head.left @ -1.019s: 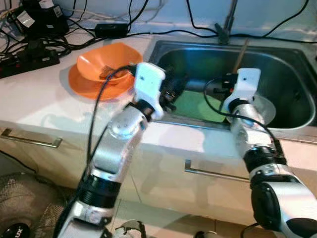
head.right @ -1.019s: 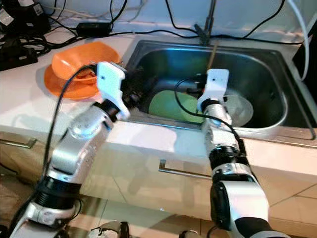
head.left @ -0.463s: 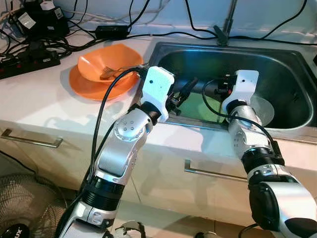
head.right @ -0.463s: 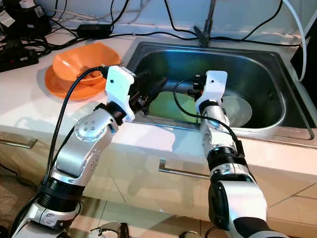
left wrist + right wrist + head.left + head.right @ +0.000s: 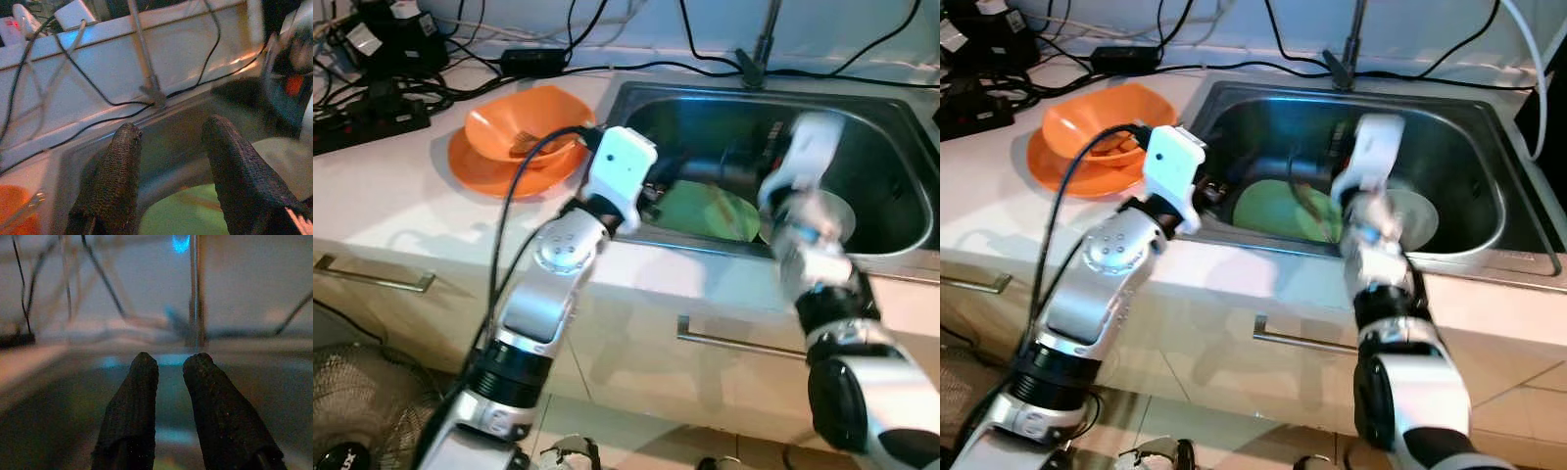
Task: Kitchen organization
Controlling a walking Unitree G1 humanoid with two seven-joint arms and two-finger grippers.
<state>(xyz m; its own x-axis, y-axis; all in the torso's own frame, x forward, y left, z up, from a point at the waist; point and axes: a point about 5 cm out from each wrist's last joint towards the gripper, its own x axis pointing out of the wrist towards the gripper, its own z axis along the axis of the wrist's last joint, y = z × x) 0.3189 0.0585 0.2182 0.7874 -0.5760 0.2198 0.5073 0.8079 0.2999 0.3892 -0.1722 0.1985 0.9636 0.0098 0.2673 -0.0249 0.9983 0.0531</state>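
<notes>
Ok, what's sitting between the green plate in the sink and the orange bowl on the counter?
The left gripper, fingers apart, reaching over the sink rim. Left eye view: its white wrist stands between orange bowl and green plate.
</notes>
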